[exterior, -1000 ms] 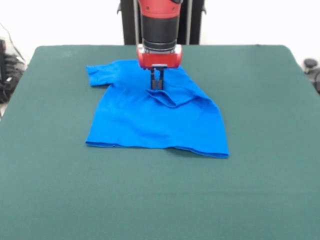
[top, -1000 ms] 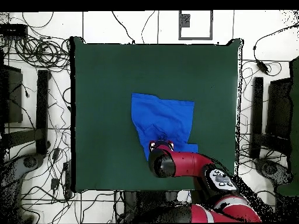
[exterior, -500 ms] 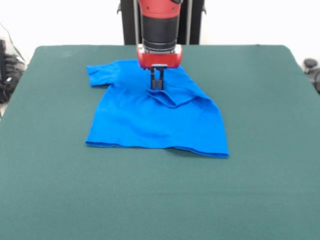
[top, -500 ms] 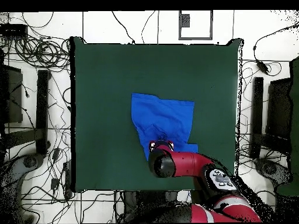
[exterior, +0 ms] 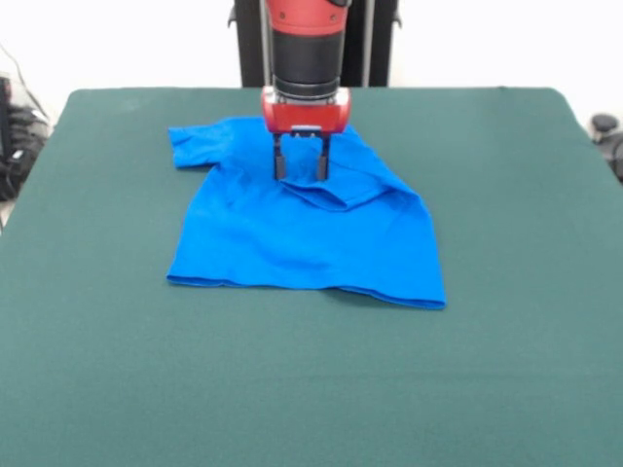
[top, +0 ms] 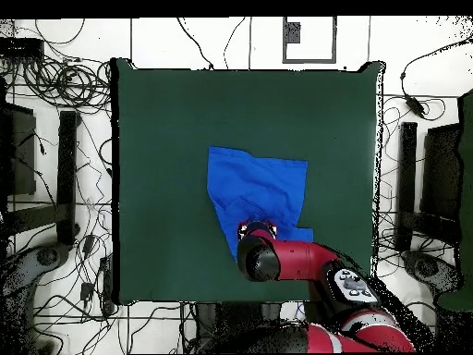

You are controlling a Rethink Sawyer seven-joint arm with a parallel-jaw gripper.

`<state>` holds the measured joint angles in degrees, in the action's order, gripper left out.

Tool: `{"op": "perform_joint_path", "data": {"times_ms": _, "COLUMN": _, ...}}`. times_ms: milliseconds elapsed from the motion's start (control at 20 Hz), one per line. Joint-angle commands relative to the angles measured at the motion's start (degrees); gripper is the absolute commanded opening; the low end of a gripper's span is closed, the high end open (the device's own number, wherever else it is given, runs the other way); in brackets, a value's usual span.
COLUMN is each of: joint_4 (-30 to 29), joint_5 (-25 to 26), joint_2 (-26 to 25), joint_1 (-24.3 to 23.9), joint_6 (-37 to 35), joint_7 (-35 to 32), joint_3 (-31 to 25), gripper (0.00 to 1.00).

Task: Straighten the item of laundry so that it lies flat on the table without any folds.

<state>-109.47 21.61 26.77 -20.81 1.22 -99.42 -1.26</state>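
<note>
On the green table (exterior: 545,370) your blue T-shirt (exterior: 292,238) lies near the middle, its right sleeve folded in over the chest. Your gripper (exterior: 300,175) has just spread its fingers (exterior: 279,167), releasing the fold, so the shirt isn't flat yet.

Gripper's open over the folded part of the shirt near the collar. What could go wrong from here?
1. The gripper, open, stands by the fold on the shirt; closing there may pinch both layers, so the fold would stay.
2. The right sleeve seems tucked under that fold; only the left sleeve lies spread, so one pull may not free it.
3. A sideways pull could drag the whole shirt across the table.
</note>
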Motion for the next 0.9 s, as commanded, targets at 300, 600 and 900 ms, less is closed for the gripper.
{"op": "perform_joint_path", "data": {"times_ms": 300, "joint_4": 4.0, "joint_5": 1.5, "joint_2": -3.2, "joint_1": 0.5, "joint_6": 4.0, "joint_7": -6.3, "joint_3": -5.7, "gripper": 1.00}}
{"op": "perform_joint_path", "data": {"times_ms": 600, "joint_4": 4.2, "joint_5": 0.5, "joint_2": -2.6, "joint_1": 2.1, "joint_6": 3.0, "joint_7": -6.7, "joint_3": -4.2, "gripper": 1.00}}
{"op": "perform_joint_path", "data": {"times_ms": 900, "joint_4": 3.3, "joint_5": -0.3, "joint_2": -0.8, "joint_1": 2.5, "joint_6": 1.5, "joint_7": -7.0, "joint_3": -4.1, "gripper": 1.00}}
